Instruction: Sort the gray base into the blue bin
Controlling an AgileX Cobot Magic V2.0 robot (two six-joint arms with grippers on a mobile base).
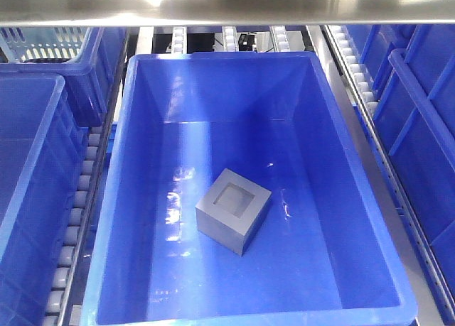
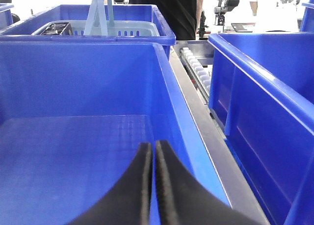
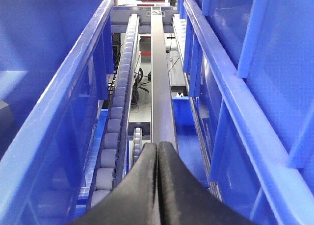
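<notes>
Judging from the front view, I count the sort done — the gray base (image 1: pixel 233 210) sits lower centre, inside the blue bin (image 1: pixel 355 148). Left tool (image 2: pixel 153 151) and right tool (image 3: pixel 157 151) are both clenched, empty — nothing left.

You see the bin (image 1: pixel 341 127) in glossy blue plastic; its smooth walls throw white glare, and its floor shines. The base (image 1: pixel 233 210) in it looks matt gray, smooth, with no gloss on any face. The bar (image 1: pixel 227 3) at the far edge is bright metal. The rollers (image 1: pixel 71 235) to the left are pale, dull plastic. In the left wrist view the left tool (image 2: pixel 153 151) has matt black fingers, rubbery in look, and the basket (image 2: pixel 137 29) is pale, faintly translucent plastic. The right tool (image 3: pixel 157 151) is the same matt black; the rail (image 3: pixel 160 83) beyond it is brushed gray metal.
</notes>
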